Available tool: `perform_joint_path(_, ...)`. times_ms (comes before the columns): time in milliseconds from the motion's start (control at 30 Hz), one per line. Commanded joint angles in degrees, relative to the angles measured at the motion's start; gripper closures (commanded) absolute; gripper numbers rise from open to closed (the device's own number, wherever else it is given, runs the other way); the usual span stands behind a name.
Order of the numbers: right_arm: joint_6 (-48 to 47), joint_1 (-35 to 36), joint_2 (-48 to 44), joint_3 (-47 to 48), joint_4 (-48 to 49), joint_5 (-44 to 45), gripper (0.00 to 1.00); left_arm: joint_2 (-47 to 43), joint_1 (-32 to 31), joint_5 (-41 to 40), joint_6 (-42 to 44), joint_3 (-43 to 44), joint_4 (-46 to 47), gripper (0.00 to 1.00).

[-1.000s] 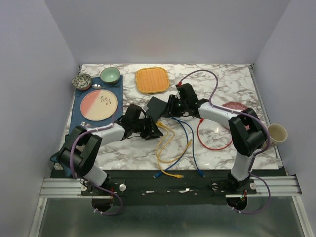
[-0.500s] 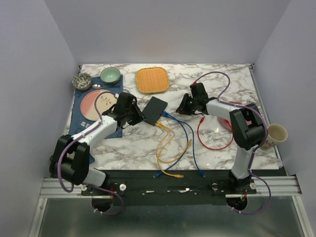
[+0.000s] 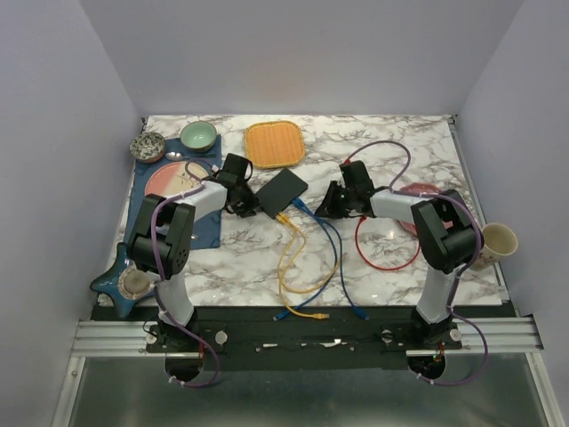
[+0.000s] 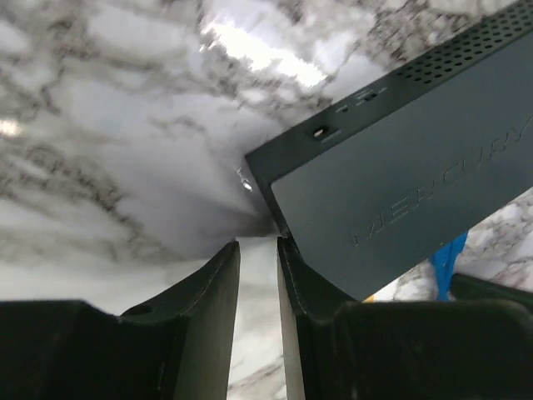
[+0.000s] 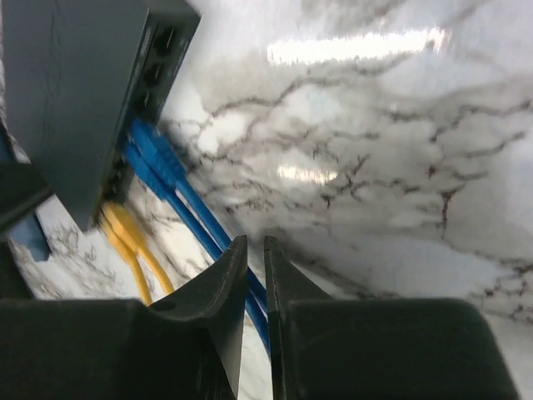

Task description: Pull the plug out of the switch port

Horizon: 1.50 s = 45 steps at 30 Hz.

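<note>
The switch (image 3: 283,190) lies flat on the marble table (image 5: 375,167) between my two grippers. The plugs sit in its socket edge: the blue plugs (image 5: 154,162) side by side, and a yellow plug (image 5: 121,221) toward the switch's near corner. To do this step well, I judge I should take a plug by its body close to the switch rather than by the cord. I should squeeze its latch and draw straight out along the socket's line while my other hand pins the switch so it does not slide. My left gripper (image 4: 256,244) sits at the corner of the switch opposite the sockets. Its jaws are a narrow slit apart with only marble between them, and one finger is right against the casing, so it braces nothing yet. My right gripper (image 5: 253,243) stands just off the socket edge, over the blue cable (image 5: 200,221), with its jaws nearly together. Blue shows through the slit, but from this blurred view I cannot tell whether I am pinching the cable or it simply runs beneath. My left forearm reaches low and forward to the switch's left side. My right forearm comes in from the switch's right, wrist angled toward the sockets.
</note>
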Motion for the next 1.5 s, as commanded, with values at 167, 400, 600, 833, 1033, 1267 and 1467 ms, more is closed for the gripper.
perform_joint_path(167,1.51,4.49,-5.60,-10.30,-0.88,-4.00,0.78,6.43,-1.19,6.30,3.18,4.14,2.86,0.64)
perform_joint_path(400,2.39,6.69,-9.90,-15.92,0.44,-4.36,0.78,6.96,-4.00,10.00,5.55,3.97,4.35,0.64)
perform_joint_path(600,1.16,6.69,-16.32,-18.21,-1.49,2.39,0.78,2.93,-4.44,8.62,7.83,0.98,2.43,0.66)
perform_joint_path(833,0.81,5.99,-20.47,-15.41,-2.02,14.81,0.59,-7.54,-1.28,-2.29,5.46,-0.35,0.49,0.62)
perform_joint_path(1033,-0.77,5.46,-11.60,-4.43,-1.49,9.45,0.45,-6.41,-0.92,-1.25,5.38,3.53,-1.18,0.61)
perform_joint_path(1267,-4.81,5.46,-2.98,4.90,-6.40,13.65,0.35,-8.69,-0.92,1.31,3.70,-3.58,2.51,0.62)
perform_joint_path(1467,-6.66,5.46,2.55,8.07,-9.66,13.58,0.46,-10.53,-0.92,1.57,3.53,-7.28,3.74,0.62)
